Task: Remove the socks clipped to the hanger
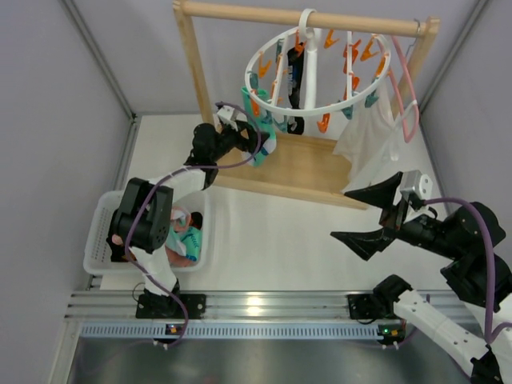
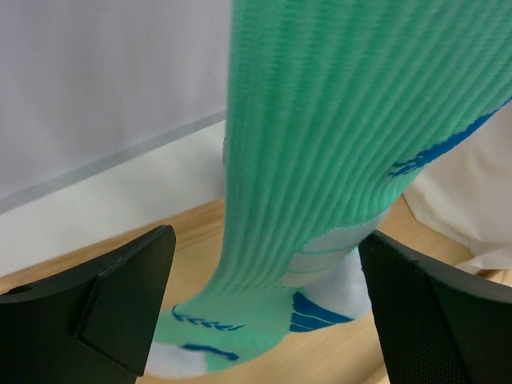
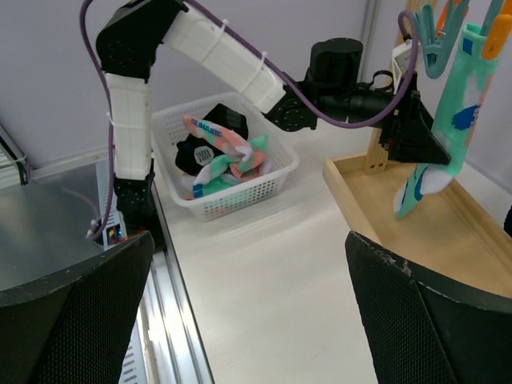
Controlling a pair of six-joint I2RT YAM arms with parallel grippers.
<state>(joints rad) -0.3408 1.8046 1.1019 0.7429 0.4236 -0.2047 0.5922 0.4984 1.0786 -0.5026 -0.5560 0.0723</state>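
The white ring hanger (image 1: 264, 58) hangs from the wooden rack's top bar, with orange and teal clips. A teal-mint sock (image 1: 262, 128) hangs clipped at its left side; it also shows in the left wrist view (image 2: 320, 160) and the right wrist view (image 3: 456, 120). A black sock (image 1: 295, 88) hangs near the centre. My left gripper (image 1: 254, 142) is open, its fingers (image 2: 112, 304) on either side of the mint sock's lower part, not closed on it. My right gripper (image 1: 376, 212) is open and empty, right of the table's middle.
A white basket (image 1: 100, 240) at the left holds removed socks; it also shows in the right wrist view (image 3: 264, 172). A white cloth garment (image 1: 370, 136) and a pink wire hanger (image 1: 406, 88) hang at the right. The wooden rack base (image 1: 304, 168) lies below.
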